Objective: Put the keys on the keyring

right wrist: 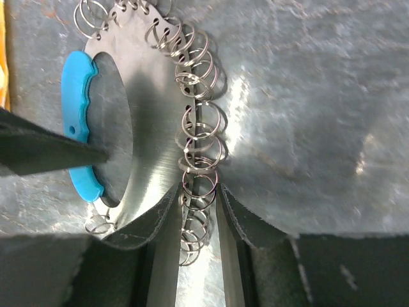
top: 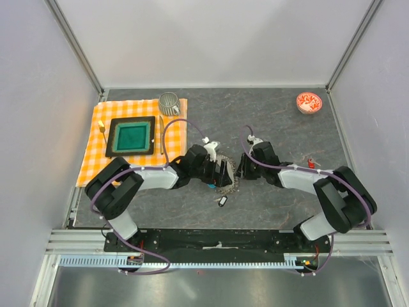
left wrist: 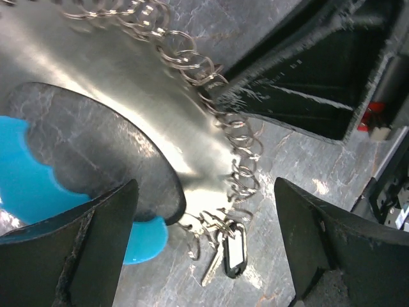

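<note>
The keyring (top: 226, 177) is a silvery metal disc (left wrist: 128, 77) edged with many small wire rings and fitted with a curved blue plastic tag (right wrist: 80, 121). It lies on the grey table between both grippers. My right gripper (right wrist: 199, 204) is shut on the disc's ring-lined rim. My left gripper (left wrist: 204, 256) is open over the rim, above a small metal key (left wrist: 214, 265) with a black-and-white tag (left wrist: 235, 249). This key (top: 222, 201) touches the rim rings; I cannot tell if it is threaded on. A small red key (top: 311, 164) lies to the right.
An orange checked cloth (top: 96, 160) at the left holds a black tray with a green dish (top: 131, 136), a metal mug (top: 169, 103) and a yellow-handled utensil (top: 102, 125). A red-and-white bowl (top: 309, 102) stands at the back right.
</note>
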`<control>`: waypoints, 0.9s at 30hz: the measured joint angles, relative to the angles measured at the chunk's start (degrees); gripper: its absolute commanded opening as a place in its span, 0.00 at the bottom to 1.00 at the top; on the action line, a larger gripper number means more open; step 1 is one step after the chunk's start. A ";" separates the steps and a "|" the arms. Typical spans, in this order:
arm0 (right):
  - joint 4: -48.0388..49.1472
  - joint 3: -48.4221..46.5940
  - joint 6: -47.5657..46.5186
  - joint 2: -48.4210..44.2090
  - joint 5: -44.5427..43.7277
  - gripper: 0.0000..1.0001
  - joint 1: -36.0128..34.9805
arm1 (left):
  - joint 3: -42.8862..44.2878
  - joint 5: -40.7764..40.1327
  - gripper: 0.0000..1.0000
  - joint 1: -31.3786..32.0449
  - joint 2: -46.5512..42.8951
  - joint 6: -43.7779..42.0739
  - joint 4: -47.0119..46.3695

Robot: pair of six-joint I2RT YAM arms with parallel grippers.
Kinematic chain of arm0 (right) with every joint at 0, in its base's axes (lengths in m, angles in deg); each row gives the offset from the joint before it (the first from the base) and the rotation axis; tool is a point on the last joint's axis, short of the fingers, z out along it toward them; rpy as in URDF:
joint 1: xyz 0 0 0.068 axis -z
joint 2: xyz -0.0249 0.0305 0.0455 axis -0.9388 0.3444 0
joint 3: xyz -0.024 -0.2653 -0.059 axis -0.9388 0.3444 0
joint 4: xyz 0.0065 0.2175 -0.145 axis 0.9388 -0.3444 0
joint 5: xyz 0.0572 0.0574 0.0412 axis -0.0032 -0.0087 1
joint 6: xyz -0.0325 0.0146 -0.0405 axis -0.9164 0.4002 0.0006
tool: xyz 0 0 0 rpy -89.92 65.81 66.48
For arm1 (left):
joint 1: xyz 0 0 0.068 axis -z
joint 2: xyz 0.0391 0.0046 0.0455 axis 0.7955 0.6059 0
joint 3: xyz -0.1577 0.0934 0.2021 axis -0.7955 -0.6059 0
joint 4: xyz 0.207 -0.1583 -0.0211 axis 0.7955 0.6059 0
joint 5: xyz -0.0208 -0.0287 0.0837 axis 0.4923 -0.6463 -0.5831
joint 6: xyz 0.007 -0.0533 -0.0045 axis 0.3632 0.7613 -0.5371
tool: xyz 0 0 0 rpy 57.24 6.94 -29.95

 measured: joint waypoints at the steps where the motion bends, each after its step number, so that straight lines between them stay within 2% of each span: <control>1: 0.39 -0.63 0.00 0.85 0.52 0.34 0.00 | -0.92 0.00 0.94 0.02 -0.59 0.63 -0.74; 5: 1.57 -4.94 -0.28 5.88 2.05 0.33 0.00 | -3.96 0.02 0.94 0.04 -2.78 2.62 -2.36; 8: 0.28 -6.93 -1.16 6.88 1.51 0.38 -0.02 | -6.08 -0.11 0.94 0.04 -5.09 3.13 -2.27; 10: -1.29 -7.37 -1.99 6.16 0.96 0.42 -0.02 | -7.28 -0.50 0.94 0.04 -7.45 3.15 -1.64; 16: -8.44 -7.37 -6.91 0.57 -0.31 0.44 -0.61 | -8.50 -3.06 0.94 0.26 -16.68 2.34 0.90; 22: -13.62 -8.15 -13.53 -0.07 -3.17 0.44 -4.96 | -8.48 -9.97 0.94 0.31 -28.26 -1.99 7.26; 27: -16.50 -12.83 -20.06 2.86 -8.85 0.44 -9.22 | -8.79 -17.77 0.94 0.31 -37.53 -6.01 12.11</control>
